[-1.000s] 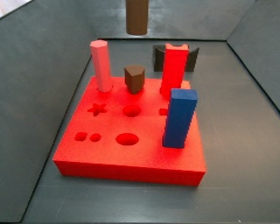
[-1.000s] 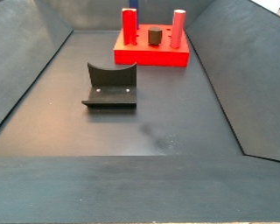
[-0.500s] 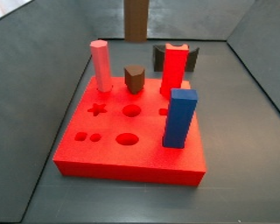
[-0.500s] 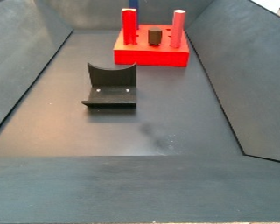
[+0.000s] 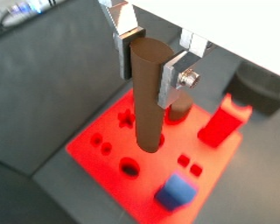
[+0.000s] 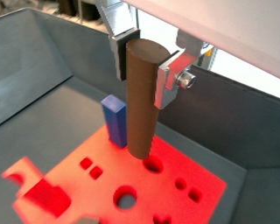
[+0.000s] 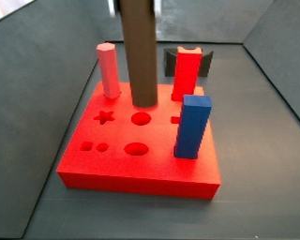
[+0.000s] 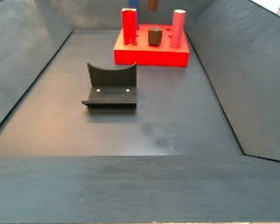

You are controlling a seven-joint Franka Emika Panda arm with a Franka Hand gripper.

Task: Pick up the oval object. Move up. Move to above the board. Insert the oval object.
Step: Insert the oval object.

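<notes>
Pincer [image 5: 152, 54]; rounded brown oval object [image 5: 149, 96]

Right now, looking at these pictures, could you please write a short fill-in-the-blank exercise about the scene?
1. The gripper is shut on the ___ object.
2. The board has a bright ___ colour.
3. The square post nearest the camera in a side view is ___.
4. The fixture stands on the floor, ___ from the board.

Missing words: oval; red; blue; apart
</notes>
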